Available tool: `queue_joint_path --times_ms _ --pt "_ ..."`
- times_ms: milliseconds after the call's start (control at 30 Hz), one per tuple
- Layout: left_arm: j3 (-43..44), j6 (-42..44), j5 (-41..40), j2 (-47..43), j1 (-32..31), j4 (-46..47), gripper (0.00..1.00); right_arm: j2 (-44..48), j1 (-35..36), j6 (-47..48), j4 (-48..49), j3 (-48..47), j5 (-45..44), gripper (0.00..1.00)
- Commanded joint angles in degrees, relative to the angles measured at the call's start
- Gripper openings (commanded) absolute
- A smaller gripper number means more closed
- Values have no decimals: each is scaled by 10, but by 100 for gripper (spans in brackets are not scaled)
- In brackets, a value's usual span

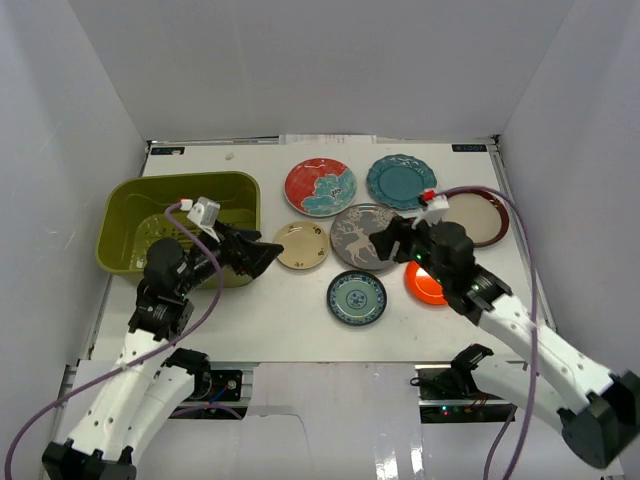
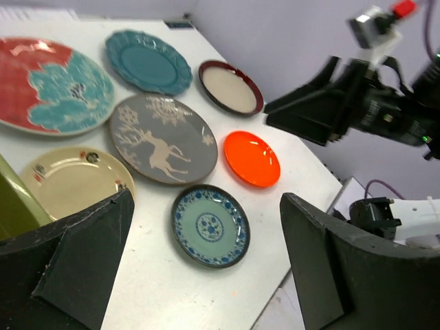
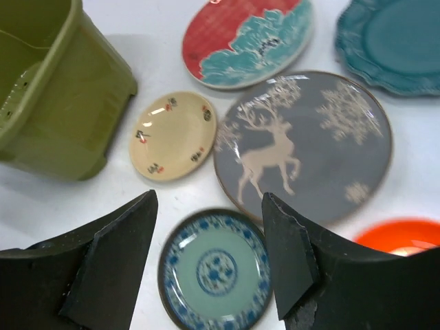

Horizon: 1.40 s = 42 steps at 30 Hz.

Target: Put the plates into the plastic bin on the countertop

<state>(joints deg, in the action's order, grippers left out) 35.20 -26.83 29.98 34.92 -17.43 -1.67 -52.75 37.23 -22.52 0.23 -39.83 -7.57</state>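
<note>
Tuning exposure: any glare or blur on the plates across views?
Left wrist: white glare spots on the glossy orange round plate. Right wrist: grey round deer plate sharp, faint sheen. Top external: even light on the flat white countertop, soft shadows.

Olive-green bin (image 3: 75, 103), grey plate (image 3: 302, 148) — pale deer, orange plate (image 2: 251, 158), red floral plate (image 2: 48, 86)

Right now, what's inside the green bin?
Nothing shows inside the green bin but its bare floor. The left arm covers its near right corner, so that part is hidden.
</note>
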Motion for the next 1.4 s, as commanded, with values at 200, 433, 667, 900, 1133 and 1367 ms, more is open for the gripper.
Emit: queue_joint_path --times_ms 200,433,667,900,1133,1367 --pt "31 -129 40 204 -33 111 98 237 -31 -53 -146 167 15 67" --pt "199 -116 -178 384 -113 -22 98 261 -32 -65 -142 179 47 66" --pt "312 -184 -395 588 -114 -37 88 257 -32 -63 -111 187 70 65" --pt "404 -219 -491 711 -117 -40 74 235 -34 -63 -77 201 108 63" --pt "405 -189 -451 733 -134 43 74 166 -43 -80 -63 193 20 66" --pt "403 -86 -256 649 -160 105 80 43 -119 -110 63 158 38 77"
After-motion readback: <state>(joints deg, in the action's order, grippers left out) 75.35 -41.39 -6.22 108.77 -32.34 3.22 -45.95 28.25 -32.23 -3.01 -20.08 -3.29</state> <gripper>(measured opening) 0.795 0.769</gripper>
